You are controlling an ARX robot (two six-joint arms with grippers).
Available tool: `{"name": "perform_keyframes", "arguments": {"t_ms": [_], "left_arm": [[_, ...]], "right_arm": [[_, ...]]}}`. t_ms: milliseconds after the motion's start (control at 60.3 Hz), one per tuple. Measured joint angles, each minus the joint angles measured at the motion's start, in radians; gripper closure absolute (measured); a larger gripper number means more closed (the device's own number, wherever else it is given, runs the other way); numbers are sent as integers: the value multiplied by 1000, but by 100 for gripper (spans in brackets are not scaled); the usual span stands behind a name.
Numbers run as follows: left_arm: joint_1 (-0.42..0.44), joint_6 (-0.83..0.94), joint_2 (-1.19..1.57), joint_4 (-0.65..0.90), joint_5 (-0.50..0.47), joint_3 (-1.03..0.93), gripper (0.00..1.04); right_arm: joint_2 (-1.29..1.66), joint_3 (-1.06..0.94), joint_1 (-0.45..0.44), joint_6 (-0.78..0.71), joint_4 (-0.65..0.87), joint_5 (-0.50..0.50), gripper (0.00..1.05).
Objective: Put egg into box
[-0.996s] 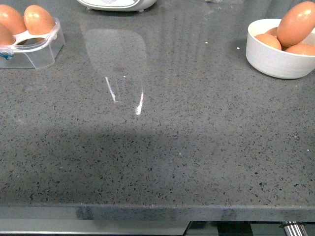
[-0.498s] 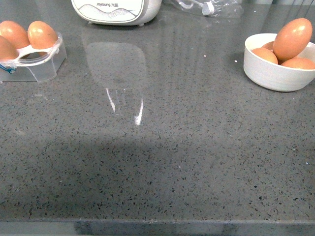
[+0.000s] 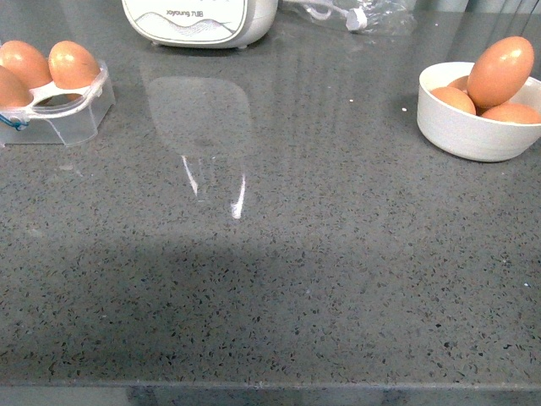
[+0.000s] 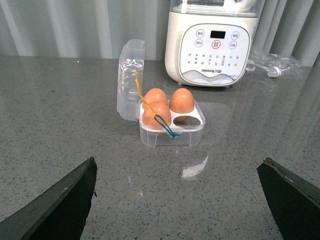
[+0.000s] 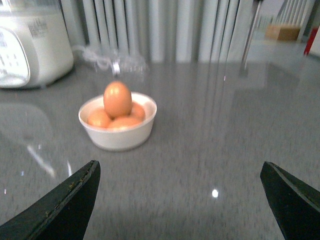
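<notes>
Our left gripper (image 4: 178,162) and right gripper (image 5: 180,165) both gape wide, empty. The egg (image 3: 500,71) tops the bowl (image 3: 461,128) right of the appliance (image 3: 199,21) — the box (image 3: 74,118), holding three, sits left of it.

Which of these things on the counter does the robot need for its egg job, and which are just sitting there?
For the job: top egg in the white bowl; clear egg box.
Lying about: white appliance; clear plastic wrapping.
</notes>
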Motion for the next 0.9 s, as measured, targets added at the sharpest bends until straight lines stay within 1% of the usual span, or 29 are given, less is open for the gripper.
{"name": "perform_keyframes", "arguments": {"t_ms": [100, 166, 216, 249, 332, 365, 431, 498, 597, 747, 796, 846, 896], "left_arm": [[0, 0, 0, 0, 0, 0, 7], [0, 0, 0, 0, 0, 0, 7], [0, 0, 0, 0, 0, 0, 7], [0, 0, 0, 0, 0, 0, 7], [0, 0, 0, 0, 0, 0, 7], [0, 0, 0, 0, 0, 0, 7], [0, 0, 0, 0, 0, 0, 7], [0, 0, 0, 0, 0, 0, 7], [0, 0, 0, 0, 0, 0, 7], [0, 0, 0, 0, 0, 0, 7], [0, 0, 0, 0, 0, 0, 7], [0, 0, 0, 0, 0, 0, 7], [0, 0, 0, 0, 0, 0, 7]], "right_arm": [[90, 31, 65, 11, 42, 23, 7], [163, 53, 107, 9, 123, 40, 7], [254, 82, 131, 5, 227, 46, 7], [347, 112, 136, 5, 323, 39, 7], [497, 160, 136, 0, 456, 41, 7], [610, 201, 130, -3, 544, 39, 7], [794, 282, 115, -5, 634, 38, 7], [922, 350, 101, -2, 639, 37, 7], [1089, 449, 83, 8, 607, 28, 7], [1310, 610, 69, 21, 505, 11, 7], [1355, 641, 70, 8, 496, 12, 7], [1382, 667, 72, 2, 468, -7, 7], [1404, 685, 74, -2, 457, -2, 7]]}}
